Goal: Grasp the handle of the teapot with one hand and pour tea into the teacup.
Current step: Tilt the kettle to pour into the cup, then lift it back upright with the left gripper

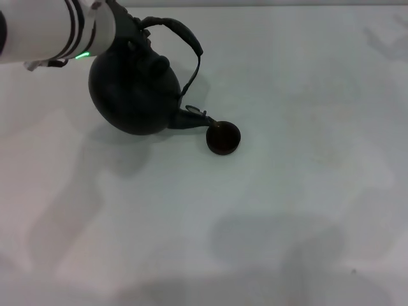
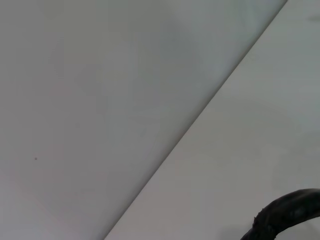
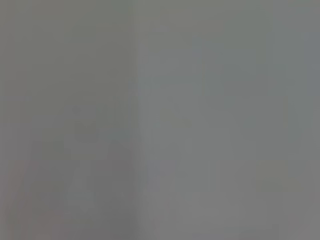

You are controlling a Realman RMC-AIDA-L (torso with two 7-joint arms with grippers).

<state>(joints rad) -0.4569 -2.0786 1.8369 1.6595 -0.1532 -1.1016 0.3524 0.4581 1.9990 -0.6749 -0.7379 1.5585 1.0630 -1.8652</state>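
Note:
The black teapot (image 1: 134,89) hangs tilted in the head view, at the far left of the table. Its lid knob (image 1: 162,63) faces right and its spout (image 1: 190,118) points down at the teacup (image 1: 223,138). The spout's tip is just at the cup's far-left rim. The handle (image 1: 185,37) arches off to the upper right of the pot. My left gripper (image 1: 131,30) comes in from the top left and is shut on the handle's left end. A piece of the handle also shows in the left wrist view (image 2: 287,212). My right gripper is out of view.
The white table (image 1: 287,210) spreads to the right and toward me, with soft shadows on it. The left wrist view shows the table's edge (image 2: 195,125) running diagonally. The right wrist view shows only a plain grey surface.

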